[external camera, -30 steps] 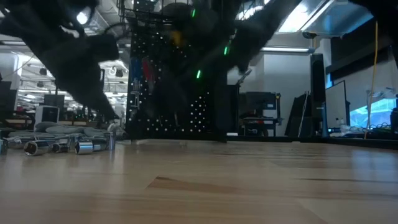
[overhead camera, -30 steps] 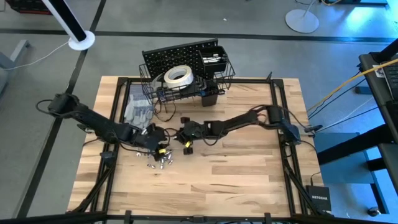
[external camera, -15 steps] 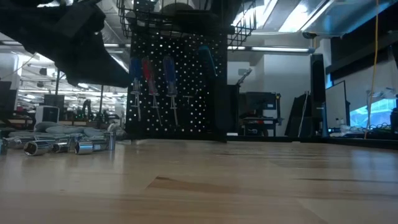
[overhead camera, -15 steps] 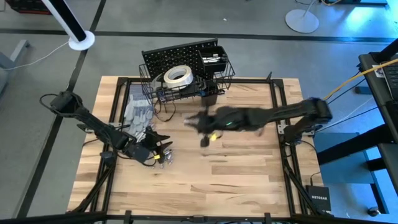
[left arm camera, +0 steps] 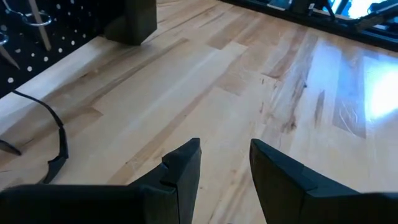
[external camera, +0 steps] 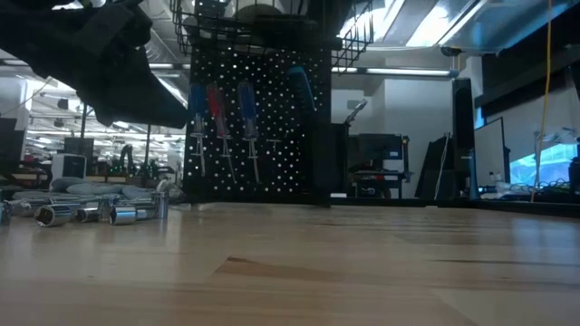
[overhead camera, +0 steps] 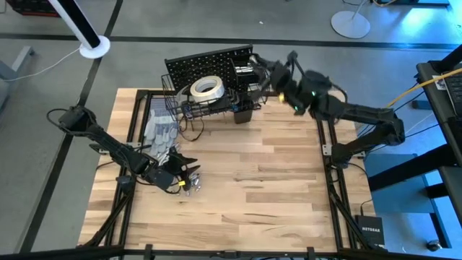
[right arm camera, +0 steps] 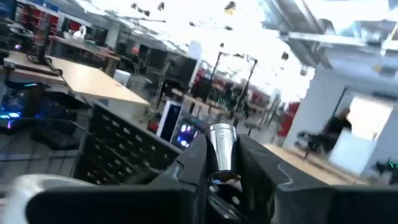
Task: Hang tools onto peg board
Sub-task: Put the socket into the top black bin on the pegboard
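Note:
The black peg board (overhead camera: 206,63) stands at the table's far edge, with a white tape roll (overhead camera: 206,88) in its wire basket (overhead camera: 216,101). Blue and red screwdrivers (external camera: 216,109) hang on the board's face. My right gripper (overhead camera: 260,71) is raised above the basket's right end, shut on a small silver socket (right arm camera: 221,140). My left gripper (left arm camera: 225,149) is open and empty low over the table's left half (overhead camera: 189,173), next to several loose silver sockets (overhead camera: 186,188) that lie on the wood (external camera: 54,215). My right gripper pinches the silver socket's sides (right arm camera: 219,163) between its two fingers (right arm camera: 194,158). The socket's rounded end sticks out past the fingertips. It is lifted clear, high above the table, and the fingers point slightly upward toward the far side, over the peg board's top.
Grey gloves (overhead camera: 160,130) lie left of the basket. A black square cup (overhead camera: 242,112) stands at the board's foot, and a black cable (left arm camera: 59,140) trails on the wood near it. The table's near and right parts are bare planks (overhead camera: 274,188).
My right gripper has risen from low over the table's middle and swung toward the far edge until it is above the peg board's basket, tipping from downward to slightly upward. My left gripper rose a little and turned, then kept still.

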### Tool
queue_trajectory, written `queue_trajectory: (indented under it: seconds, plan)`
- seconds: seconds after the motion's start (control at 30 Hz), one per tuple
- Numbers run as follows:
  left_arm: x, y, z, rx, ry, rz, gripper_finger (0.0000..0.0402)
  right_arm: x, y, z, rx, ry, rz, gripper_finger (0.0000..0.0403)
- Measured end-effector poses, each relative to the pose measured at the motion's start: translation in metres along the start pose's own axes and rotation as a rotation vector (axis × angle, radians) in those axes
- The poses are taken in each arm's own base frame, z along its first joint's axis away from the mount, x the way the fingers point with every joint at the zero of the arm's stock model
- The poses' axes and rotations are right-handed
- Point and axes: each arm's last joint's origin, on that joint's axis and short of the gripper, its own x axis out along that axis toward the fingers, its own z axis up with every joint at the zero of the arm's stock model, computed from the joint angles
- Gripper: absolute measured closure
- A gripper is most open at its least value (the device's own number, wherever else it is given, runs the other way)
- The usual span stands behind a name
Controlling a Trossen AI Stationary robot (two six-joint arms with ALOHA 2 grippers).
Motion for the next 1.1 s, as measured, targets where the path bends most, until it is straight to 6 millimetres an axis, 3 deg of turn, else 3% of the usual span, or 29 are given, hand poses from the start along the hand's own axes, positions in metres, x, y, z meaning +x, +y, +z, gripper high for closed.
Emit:
queue_trajectory:
  seconds: [0.23, 0.53, 0.73, 0.83, 0.93, 1.1]
  plan:
    - [0.0, 0.0, 0.0, -0.005, 0.003, 0.002, 0.027, 0.013, -0.015, -0.018, 0.106, 0.052, 0.034, 0.0307]
    - [0.0, 0.001, -0.001, -0.003, 0.008, 0.007, 0.027, 0.013, -0.014, -0.019, 0.08, 0.065, 0.043, 0.0227]
    - [0.0, 0.001, -0.001, -0.007, 0.012, 0.003, 0.027, -0.011, -0.011, 0.005, 0.116, -0.007, 0.11, 0.0195]
    - [0.0, 0.001, -0.001, -0.007, 0.015, 0.0, 0.027, -0.035, -0.002, 0.019, 0.12, -0.024, 0.264, 0.0193]
    - [0.0, 0.001, -0.001, -0.006, 0.016, -0.002, 0.027, -0.056, 0.019, 0.02, 0.139, 0.044, 0.485, 0.0192]
    - [0.0, 0.001, -0.002, 0.002, 0.019, 0.001, 0.027, -0.077, 0.069, -0.015, 0.131, 0.282, 0.737, 0.0192]
